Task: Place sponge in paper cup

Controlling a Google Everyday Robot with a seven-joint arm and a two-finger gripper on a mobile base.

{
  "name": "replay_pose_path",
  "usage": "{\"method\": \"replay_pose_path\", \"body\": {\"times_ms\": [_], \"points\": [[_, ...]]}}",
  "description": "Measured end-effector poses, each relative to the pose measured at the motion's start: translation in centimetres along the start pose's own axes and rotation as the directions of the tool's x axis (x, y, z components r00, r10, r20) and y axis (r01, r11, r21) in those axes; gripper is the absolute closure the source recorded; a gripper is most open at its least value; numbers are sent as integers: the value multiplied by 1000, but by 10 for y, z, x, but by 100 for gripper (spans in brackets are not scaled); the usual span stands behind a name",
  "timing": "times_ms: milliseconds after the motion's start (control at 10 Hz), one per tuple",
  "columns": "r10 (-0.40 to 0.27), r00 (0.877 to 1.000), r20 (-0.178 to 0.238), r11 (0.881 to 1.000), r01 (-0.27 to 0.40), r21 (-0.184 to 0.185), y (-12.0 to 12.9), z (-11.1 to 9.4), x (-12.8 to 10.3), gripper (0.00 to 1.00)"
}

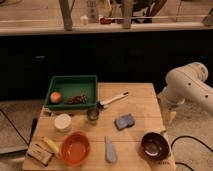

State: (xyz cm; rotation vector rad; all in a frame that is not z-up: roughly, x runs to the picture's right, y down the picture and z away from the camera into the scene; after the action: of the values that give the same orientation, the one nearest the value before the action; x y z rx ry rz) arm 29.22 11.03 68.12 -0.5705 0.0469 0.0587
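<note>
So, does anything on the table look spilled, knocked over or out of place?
Nothing stands out. The paper cup stands upright, the sponge lies flat apart from it, and the orange bowl and dark bowl sit level. The pincer hangs beside the right edge of the table, holding nothing.

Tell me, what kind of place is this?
Probably a robot test room: a wooden table holds a green tray and orange bowl, and the robot's gripper hangs beside its right edge.

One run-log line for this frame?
sponge: on table, untouched | paper cup: left side, upright | gripper: open, beside table's right edge
</note>
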Motion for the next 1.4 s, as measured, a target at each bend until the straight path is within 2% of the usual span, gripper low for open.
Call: {"method": "replay_pose_path", "body": {"times_ms": [600, 1000, 1200, 1400], "points": [[-6, 1000, -5, 1000, 6, -1, 1, 3, 0, 20], [-90, 995, -33, 996, 90, -8, 6, 36, -28, 20], [-121, 992, -37, 993, 120, -11, 6, 39, -31, 20], [-160, 986, -39, 987, 160, -14, 8, 54, -42, 20]]}}
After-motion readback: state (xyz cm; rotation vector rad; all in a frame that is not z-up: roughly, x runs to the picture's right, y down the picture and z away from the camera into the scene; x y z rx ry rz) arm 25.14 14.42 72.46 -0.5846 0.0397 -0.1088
